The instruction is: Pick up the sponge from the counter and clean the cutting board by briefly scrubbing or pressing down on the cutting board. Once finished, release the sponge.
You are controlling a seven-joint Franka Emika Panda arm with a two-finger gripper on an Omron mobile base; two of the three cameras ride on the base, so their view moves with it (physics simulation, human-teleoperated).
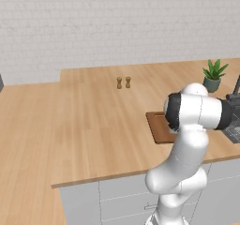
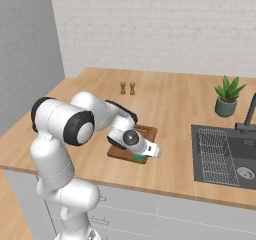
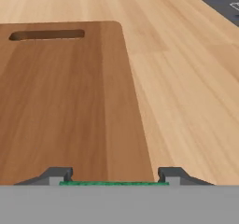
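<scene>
The table [image 2: 175, 109] is a broad light wood-grain worktop with grey cabinet fronts below it. On it lies the cutting board [image 3: 65, 101], a flat, dark reddish-brown rectangle with rounded corners, lengthwise grain and a slot handle cut through its far short end, at about 11 o'clock in the hand view. The sponge [image 2: 139, 157] is a small bright green block; in the right base view it sits at the board's near edge, and in the hand view only its thin textured green top edge shows between the two fingertips.

At 12 o'clock from the board stand two small brown shakers [image 2: 127, 88], well apart from it. A potted plant [image 2: 227, 99] with spiky green leaves in a grey-green pot stands at 2 o'clock, and a dark grey sink [image 2: 225, 156] with a ribbed basin and a dark tap lies at 3 o'clock. In the left base view the arm's white elbow hides most of the board.

The pincer [image 3: 114, 177] is low over the board's near end, its jaws closed against the two ends of the sponge and holding it.
</scene>
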